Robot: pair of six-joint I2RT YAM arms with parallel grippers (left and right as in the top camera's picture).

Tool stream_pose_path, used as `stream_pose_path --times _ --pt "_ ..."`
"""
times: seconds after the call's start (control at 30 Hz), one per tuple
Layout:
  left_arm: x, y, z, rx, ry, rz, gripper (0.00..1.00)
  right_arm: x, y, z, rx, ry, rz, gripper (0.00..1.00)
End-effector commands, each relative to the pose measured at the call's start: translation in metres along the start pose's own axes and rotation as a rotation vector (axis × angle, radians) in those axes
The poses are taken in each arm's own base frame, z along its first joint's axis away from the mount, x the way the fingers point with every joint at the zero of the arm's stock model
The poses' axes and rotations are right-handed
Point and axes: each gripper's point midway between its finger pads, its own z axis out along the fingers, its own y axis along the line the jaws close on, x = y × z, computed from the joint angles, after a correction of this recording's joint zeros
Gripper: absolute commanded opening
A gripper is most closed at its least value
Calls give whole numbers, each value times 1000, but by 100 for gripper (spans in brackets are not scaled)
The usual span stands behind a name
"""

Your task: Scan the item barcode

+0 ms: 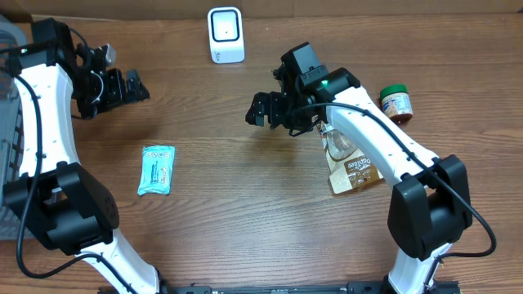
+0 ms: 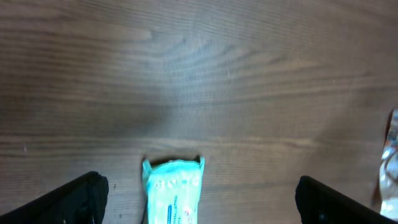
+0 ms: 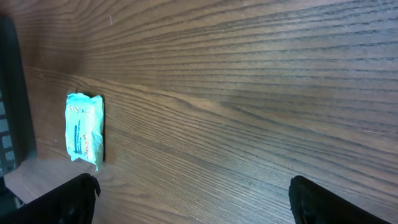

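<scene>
Teal packet (image 1: 156, 169) flat on the bench (image 1: 245, 212), left of centre and well apart from the scanner (image 1: 225, 34) at the far edge; judged light, soft and crinkly, probably slick film, best pinched across its narrow width near mid-length, barcode side not discernible. Further off, one brown pouch (image 1: 353, 167) partly under the right arm and one green-lidded jar (image 1: 396, 103) near it: one of each thing, four in all besides the grey basket at the left edge. Left end effector (image 1: 135, 87) and right end effector (image 1: 256, 113) both spread wide and empty, hovering clear of the packet.
</scene>
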Motion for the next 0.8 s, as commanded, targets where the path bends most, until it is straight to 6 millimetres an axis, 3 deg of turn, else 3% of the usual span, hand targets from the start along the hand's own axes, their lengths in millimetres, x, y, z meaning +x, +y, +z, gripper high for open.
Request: stream_pose_path --times 0.0,0.17,0.2,0.27,0.3,0.43,0.77 --pt "-6 -9 -14 29 -42 -98 100 -1 -5 2 23 -11 16 98" --pt "0 -8 -13 25 -19 -135 100 -1 -5 2 23 -11 15 100" --pt "3 -8 -13 25 -5 -119 83 -1 -5 2 25 -12 16 100" --pt "13 -3 -9 -7 33 -134 40 -2 -5 2 26 -13 10 100" --pt "19 5 -6 -55 55 -165 4 -2 -6 2 28 -14 9 100" --pt "45 47 7 -333 110 -334 5 -1 -8 3 37 -13 10 100" --pt "112 92 60 -571 218 -451 4 2 -19 8 76 -15 16 100"
